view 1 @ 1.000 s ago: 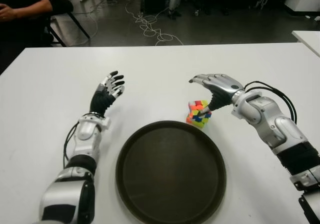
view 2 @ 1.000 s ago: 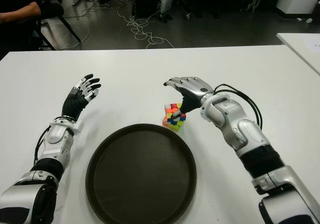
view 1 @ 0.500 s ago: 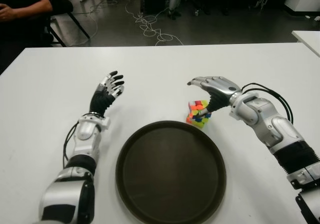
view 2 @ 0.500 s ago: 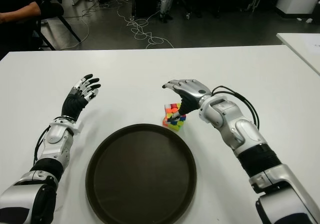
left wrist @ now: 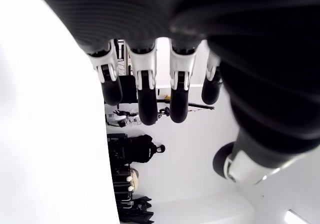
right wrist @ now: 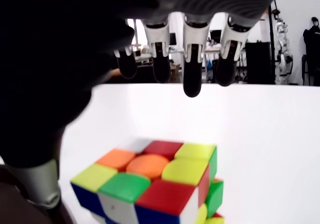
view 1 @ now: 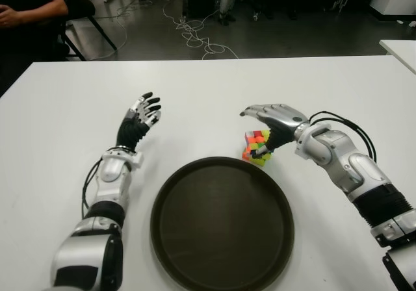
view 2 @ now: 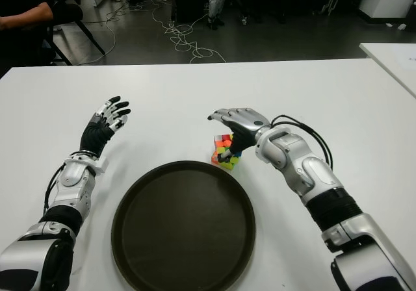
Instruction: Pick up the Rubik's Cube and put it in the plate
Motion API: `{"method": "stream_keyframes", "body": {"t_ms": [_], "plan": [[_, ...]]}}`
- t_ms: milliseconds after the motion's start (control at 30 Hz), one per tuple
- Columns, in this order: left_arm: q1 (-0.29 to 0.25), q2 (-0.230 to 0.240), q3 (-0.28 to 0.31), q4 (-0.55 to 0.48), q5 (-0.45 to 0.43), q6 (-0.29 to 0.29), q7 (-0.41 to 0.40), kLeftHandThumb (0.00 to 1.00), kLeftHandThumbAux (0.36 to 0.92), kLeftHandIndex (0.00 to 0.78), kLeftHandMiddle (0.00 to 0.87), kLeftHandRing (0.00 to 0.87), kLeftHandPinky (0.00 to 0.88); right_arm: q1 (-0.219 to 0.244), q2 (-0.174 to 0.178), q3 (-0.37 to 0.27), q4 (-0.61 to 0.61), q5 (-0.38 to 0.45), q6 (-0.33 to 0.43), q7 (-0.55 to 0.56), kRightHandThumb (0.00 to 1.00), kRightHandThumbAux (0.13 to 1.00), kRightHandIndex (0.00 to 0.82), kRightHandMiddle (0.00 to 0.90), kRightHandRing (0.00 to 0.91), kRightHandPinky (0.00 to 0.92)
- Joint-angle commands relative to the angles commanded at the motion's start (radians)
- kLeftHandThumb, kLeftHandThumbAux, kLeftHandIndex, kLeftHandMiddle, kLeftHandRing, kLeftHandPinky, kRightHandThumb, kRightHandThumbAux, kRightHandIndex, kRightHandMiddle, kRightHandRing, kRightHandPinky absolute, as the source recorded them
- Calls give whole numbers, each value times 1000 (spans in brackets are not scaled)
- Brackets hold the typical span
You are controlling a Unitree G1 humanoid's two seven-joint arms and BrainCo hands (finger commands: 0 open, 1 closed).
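Observation:
The Rubik's Cube (view 1: 257, 147) stands on the white table (view 1: 58, 109), just beyond the far right rim of the dark round plate (view 1: 222, 223). My right hand (view 1: 255, 127) hovers over the cube, open, with its fingers stretched out above the top face and the thumb hanging down at the cube's near side. In the right wrist view the cube (right wrist: 150, 184) sits under the spread fingers (right wrist: 192, 59), and no finger closes on it. My left hand (view 1: 140, 117) shows left of the plate, open, fingers (left wrist: 145, 84) extended and holding nothing.
A person (view 1: 32, 8) sits past the table's far left corner. Cables (view 1: 195, 34) lie on the floor behind the table. The corner of another white table (view 1: 400, 47) shows at the right edge.
My right hand has shifted a little to the left and lower over the cube. The cube, plate and left hand have not moved.

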Motion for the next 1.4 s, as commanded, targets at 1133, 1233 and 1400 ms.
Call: {"method": "stream_keyframes", "body": {"t_ms": [1133,1233,1400], "plan": [[-1,5,6,7,-3,-4,-6,39,652,128,200,164,115,30,17,45,30,-1,20,19,0,684,107,129,147,156],[-1,7,6,7,-4,-6,-10,31,647,125,196,161,111,30,20,46,39,-4,23,11,0,684,109,131,149,160],[0,9,6,9,-6,-12,-19,19,633,127,197,162,111,32,25,35,56,3,27,-15,0,678,111,135,154,161]]}}
